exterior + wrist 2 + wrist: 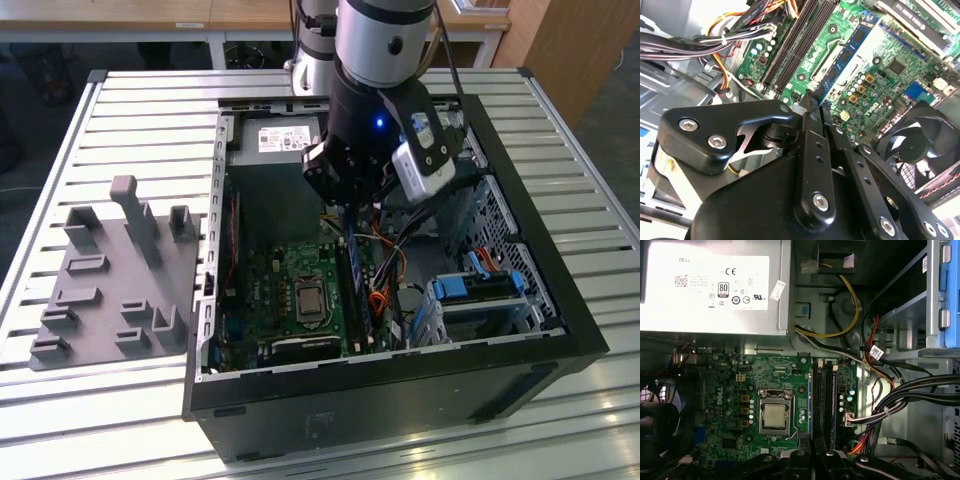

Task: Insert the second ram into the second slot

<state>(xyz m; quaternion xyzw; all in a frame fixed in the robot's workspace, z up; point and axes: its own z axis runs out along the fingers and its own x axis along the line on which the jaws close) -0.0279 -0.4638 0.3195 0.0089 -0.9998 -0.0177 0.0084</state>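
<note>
My gripper hangs inside the open computer case, over the motherboard. It is shut on the second ram, a thin blue stick with dark chips that reaches out from the fingertips over the board. In the first wrist view the second ram shows edge-on as a blue line beside the black memory slots, with the gripper at its end. Another stick sits in a slot further over. I cannot tell whether the held stick touches a slot.
A power supply fills the case's far end. The processor socket lies beside the slots, a fan past it. Cable bundles and blue drive bays crowd the exterior view's right. A grey fixture lies left of the case.
</note>
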